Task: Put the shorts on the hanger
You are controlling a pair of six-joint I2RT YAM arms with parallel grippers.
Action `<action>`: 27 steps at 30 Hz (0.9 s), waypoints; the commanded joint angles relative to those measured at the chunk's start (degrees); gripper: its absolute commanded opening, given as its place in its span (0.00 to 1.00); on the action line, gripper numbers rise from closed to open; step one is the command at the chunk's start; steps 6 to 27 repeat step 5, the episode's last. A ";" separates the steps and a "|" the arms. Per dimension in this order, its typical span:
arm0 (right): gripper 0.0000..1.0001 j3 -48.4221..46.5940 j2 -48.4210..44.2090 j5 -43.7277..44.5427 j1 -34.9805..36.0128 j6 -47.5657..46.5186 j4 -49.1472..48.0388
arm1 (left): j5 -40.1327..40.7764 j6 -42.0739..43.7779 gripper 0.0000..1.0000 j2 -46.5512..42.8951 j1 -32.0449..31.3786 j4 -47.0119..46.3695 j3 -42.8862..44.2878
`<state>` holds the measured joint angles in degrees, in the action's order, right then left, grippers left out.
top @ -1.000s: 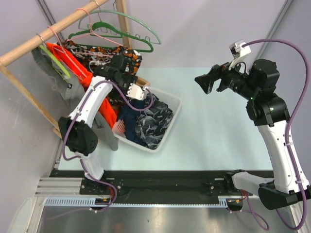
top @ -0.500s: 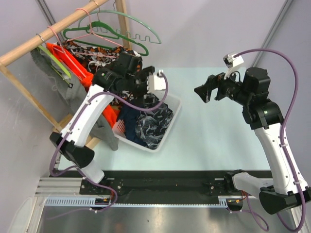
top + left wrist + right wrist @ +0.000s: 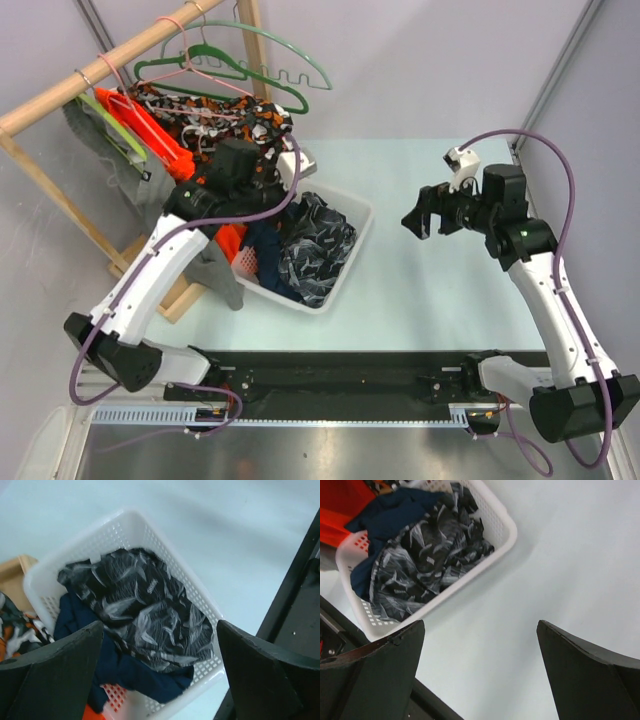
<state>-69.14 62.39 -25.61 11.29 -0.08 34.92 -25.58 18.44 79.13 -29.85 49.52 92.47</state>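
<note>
Your left gripper (image 3: 157, 627), jaws wide and empty, is the nearer one: the floppy dark shorts blotched orange and white (image 3: 235, 118) hang just far-left of it, under the thin pink wire hanger (image 3: 189, 57).

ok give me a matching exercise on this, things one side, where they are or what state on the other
1 shorts
2 basket
3 left gripper
4 right gripper

a open over bare table
b hanging by the wooden rail
c holds dark clothes
d open over the basket

Pairs: 1-b, 2-c, 3-d, 4-a
</note>
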 commanded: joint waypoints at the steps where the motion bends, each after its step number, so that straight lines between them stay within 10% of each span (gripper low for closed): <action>1: 1.00 2.17 -1.75 -2.34 -0.65 -2.12 -1.17 | 2.81 -3.15 1.00 -6.43 0.40 -4.34 -7.29; 27: 1.00 2.61 -1.04 -2.78 -0.65 -2.47 -1.96 | 5.28 -1.30 1.00 -8.82 0.67 -3.29 -9.67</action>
